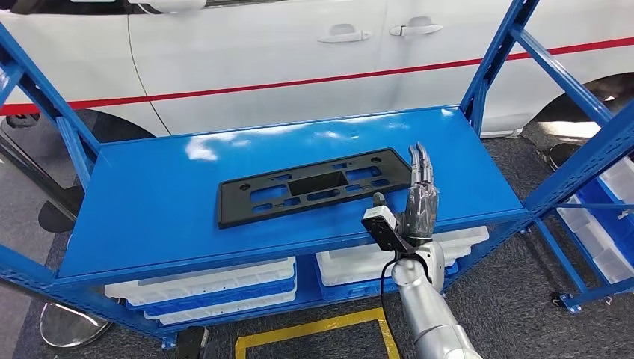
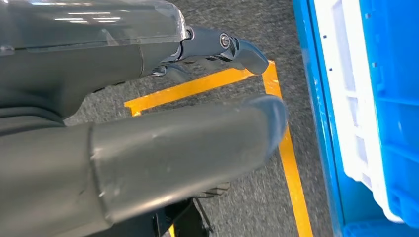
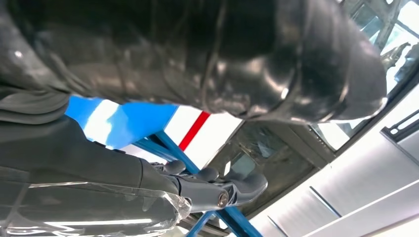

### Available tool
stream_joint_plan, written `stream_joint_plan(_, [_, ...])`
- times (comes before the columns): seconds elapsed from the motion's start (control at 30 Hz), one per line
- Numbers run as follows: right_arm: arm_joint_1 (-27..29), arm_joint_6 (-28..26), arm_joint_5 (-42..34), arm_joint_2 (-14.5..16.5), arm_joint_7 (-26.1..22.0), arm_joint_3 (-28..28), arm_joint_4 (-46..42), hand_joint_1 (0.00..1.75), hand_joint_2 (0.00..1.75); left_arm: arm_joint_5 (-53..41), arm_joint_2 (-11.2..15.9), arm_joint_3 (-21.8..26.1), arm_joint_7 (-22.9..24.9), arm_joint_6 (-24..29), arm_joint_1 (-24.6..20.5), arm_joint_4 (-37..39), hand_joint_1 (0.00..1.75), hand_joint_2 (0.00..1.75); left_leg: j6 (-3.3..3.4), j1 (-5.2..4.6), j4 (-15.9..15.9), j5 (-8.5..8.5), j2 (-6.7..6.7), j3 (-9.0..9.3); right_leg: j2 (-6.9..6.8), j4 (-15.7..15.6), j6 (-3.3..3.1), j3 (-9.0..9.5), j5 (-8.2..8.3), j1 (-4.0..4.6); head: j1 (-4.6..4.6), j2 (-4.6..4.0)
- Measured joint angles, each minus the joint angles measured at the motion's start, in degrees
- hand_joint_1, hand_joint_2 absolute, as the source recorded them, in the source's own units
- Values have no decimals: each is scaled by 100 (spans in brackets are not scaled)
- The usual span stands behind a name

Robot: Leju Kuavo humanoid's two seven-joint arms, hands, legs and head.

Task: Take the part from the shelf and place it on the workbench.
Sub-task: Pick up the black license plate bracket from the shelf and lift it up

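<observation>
The black plastic part, a long flat plate with rectangular cut-outs, lies flat on the top board of the blue shelf, roughly at the board's middle and slightly skewed, its right end farther from the robot than its left. Just beside that right end the right hand stands upright over the shelf's front right area, fingers extended and close together, pointing away from the robot; it holds nothing, and whether its fingertips touch the part cannot be told from the head view. In the right wrist view the same hand shows a dark palm and a finger reaching out with nothing in its grasp. The left hand hangs low beside the shelf, its thick thumb and a darker finger apart with nothing between them, above grey carpet marked with yellow floor tape. White trays sit on blue crates on the shelf's lower level. Behind the shelf stands a white car with a red stripe along its doors.
</observation>
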Motion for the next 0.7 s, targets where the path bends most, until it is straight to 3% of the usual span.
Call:
stream_joint_plan(0.07, [7, 0, -2, -17, 12, 4, -2, 0, 0, 1, -5, -3, -29, -50, -6, 0, 0, 0, 102, 10, -33, 109, 18, -49, 14, 247, 59, -119, -218, -23, 3, 0])
stream_joint_plan(0.17, [54, 0, 2, -46, 17, 4, -6, 0, 0, 1, -8, -4, -29, -66, 4, 0, 0, 0, 159, 0, -34, 244, 29, -191, 34, 1319, 105, -528, -885, -28, 4, 0])
stream_joint_plan(0.2, [83, 0, 5, -57, 20, 4, -7, 0, 0, 1, -9, -4, -23, -63, 16, 0, 0, 0, 160, -10, -32, 276, 29, -234, 38, 1560, 108, -589, -983, -27, 4, 0])
stream_joint_plan(0.23, [111, 0, 11, -67, 24, 4, -8, 0, 0, 1, -11, -4, -18, -58, 27, 0, 0, 0, 159, -22, -31, 303, 27, -269, 41, 1592, 97, -538, -977, -22, 3, 0])
stream_joint_plan(0.27, [132, 0, 22, -77, 29, 4, -12, 0, 0, 1, -15, -4, -11, -51, 36, 0, 0, 0, 155, -35, -30, 324, 24, -292, 43, 1384, 70, -363, -880, -13, 3, 0])
stream_joint_plan(0.33, [148, -1, 68, -90, 43, 4, -43, 0, 0, 0, -40, -7, 1, -43, 46, 0, 0, 0, 137, -60, -29, 354, 23, -311, 49, 594, -29, 172, -634, 28, 1, 0])
stream_joint_plan(0.4, [154, -2, 143, -108, 70, 4, -97, 0, 0, -3, -76, -10, 16, -38, 44, 0, 0, 0, 93, -72, -29, 381, 26, -319, 44, 55, -122, 486, -507, 82, 0, 0])
stream_joint_plan(0.5, [174, -2, 266, -162, 125, 3, -179, 0, 0, -8, -117, -16, 33, -30, 48, 0, 0, 0, 3, -67, -52, 411, 34, -326, 30, -83, -194, 524, -439, 96, 3, 0])
stream_joint_plan(0.57, [177, -2, 324, -187, 147, 2, -226, 0, 0, -8, -132, -19, 36, -26, 56, 0, 0, 0, -48, -68, 125, 265, 33, -406, 14, -177, -257, 548, -373, 54, 1, 0])
stream_joint_plan(0.67, [212, -2, 448, -207, 185, 2, -255, 0, 0, -7, -137, -19, 38, -24, 67, 0, 0, 0, -121, -38, 1142, -284, 30, -863, 1, -205, -302, 514, -332, 41, 0, 0])
stream_joint_plan(0.7, [232, -2, 502, -217, 206, 2, -261, 0, 0, -5, -137, -19, 38, -24, 78, 0, 0, 0, -144, -24, 1435, -384, 31, -990, 0, -192, -300, 494, -329, 42, 0, 0])
